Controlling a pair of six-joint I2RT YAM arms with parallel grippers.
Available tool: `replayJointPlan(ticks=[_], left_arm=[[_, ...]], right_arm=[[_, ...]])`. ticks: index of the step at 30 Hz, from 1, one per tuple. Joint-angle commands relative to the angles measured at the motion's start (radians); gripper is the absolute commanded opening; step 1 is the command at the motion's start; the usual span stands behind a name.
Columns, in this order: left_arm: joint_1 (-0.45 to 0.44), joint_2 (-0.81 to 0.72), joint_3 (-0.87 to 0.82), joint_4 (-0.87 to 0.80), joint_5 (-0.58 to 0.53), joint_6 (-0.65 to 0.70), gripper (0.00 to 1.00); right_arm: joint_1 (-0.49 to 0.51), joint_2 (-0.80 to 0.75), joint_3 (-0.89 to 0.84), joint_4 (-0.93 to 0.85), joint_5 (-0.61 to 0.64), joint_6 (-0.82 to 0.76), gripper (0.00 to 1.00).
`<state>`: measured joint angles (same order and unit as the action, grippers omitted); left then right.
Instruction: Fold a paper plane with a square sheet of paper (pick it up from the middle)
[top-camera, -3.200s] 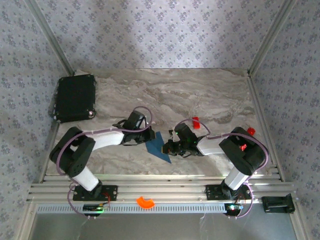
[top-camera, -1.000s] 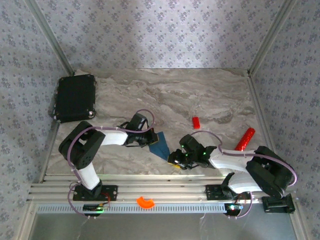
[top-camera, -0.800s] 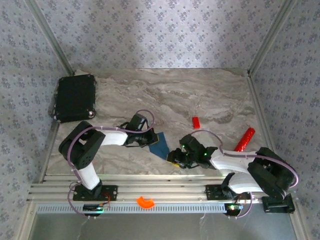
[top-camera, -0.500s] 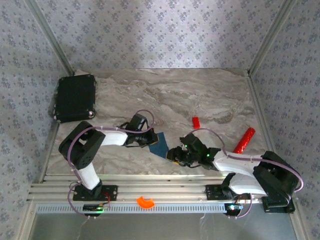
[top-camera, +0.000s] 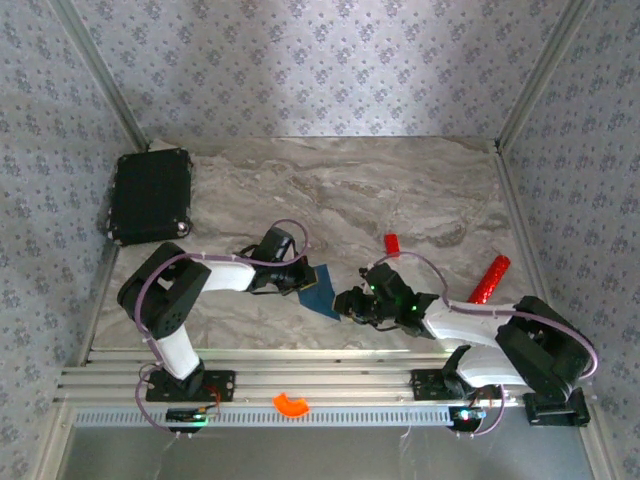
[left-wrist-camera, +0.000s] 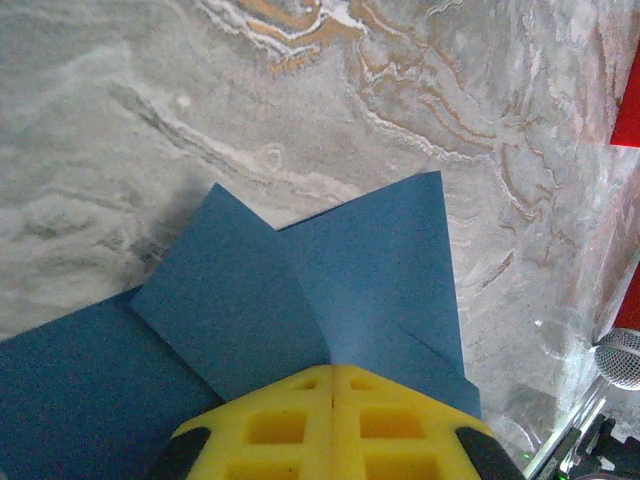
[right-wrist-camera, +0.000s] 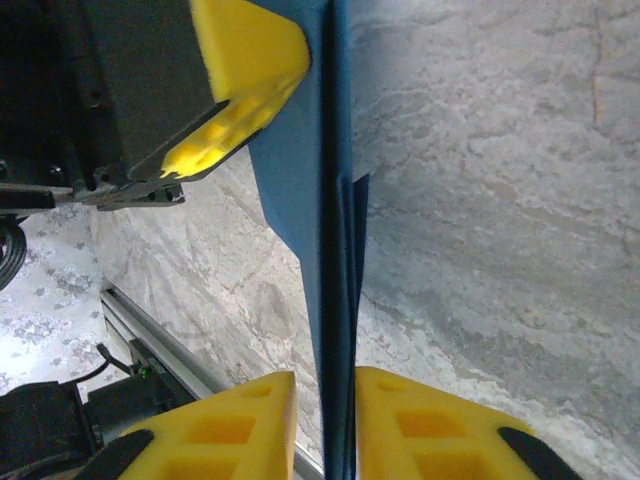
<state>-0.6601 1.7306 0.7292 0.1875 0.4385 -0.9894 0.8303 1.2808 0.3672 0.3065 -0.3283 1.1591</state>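
Top external view: the right gripper (top-camera: 347, 302) has moved only a little over the past second. It now sits at the nearer tip of the square sheet of paper (top-camera: 322, 292), its jaws narrowing. Seen from the right wrist, the folded dark blue sheet runs edge-on straight between its yellow pads (right-wrist-camera: 430, 420). One pad is against the paper and the other a sliver off, so I cannot tell whether it has a firm pinch yet. Opposite it, the left gripper (top-camera: 300, 279) has not budged and stays clenched on the sheet's far end, two folded flaps fanning out just ahead of its fingers. With both ends attended, the next crease looks ready to be pressed.
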Motion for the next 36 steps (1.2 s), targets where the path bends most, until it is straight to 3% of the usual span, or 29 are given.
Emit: replayJointPlan(ticks=[1, 6, 11, 15, 18, 20, 25, 31, 36], left_arm=[[0.003, 0.023, -0.01, -0.023, 0.011, -0.008, 0.04], [0.004, 0.016, -0.001, -0.03, 0.007, -0.011, 0.06], [0.007, -0.02, 0.019, -0.048, 0.001, -0.009, 0.14], [0.007, -0.135, 0.036, -0.1, -0.061, 0.004, 0.28], [0.008, -0.259, 0.042, -0.21, -0.189, 0.042, 0.43], [0.012, -0.328, 0.047, -0.293, -0.262, 0.07, 0.47], [0.051, -0.48, -0.035, -0.362, -0.355, 0.054, 0.51], [0.133, -0.631, -0.165, -0.373, -0.352, 0.002, 0.55], [0.16, -0.717, -0.189, -0.458, -0.332, 0.0, 0.56]], right_arm=[[-0.006, 0.019, -0.019, 0.062, -0.009, -0.01, 0.17], [-0.005, 0.025, -0.025, 0.074, -0.012, -0.017, 0.08], [-0.002, 0.009, -0.012, 0.022, 0.021, -0.058, 0.03], [0.054, -0.037, 0.094, -0.267, 0.202, -0.212, 0.02], [0.119, -0.053, 0.192, -0.441, 0.367, -0.324, 0.02], [0.16, -0.054, 0.251, -0.524, 0.469, -0.385, 0.02], [0.257, -0.02, 0.386, -0.711, 0.762, -0.49, 0.02], [0.335, 0.044, 0.495, -0.856, 1.023, -0.522, 0.01], [0.365, 0.106, 0.565, -0.982, 1.128, -0.522, 0.0]])
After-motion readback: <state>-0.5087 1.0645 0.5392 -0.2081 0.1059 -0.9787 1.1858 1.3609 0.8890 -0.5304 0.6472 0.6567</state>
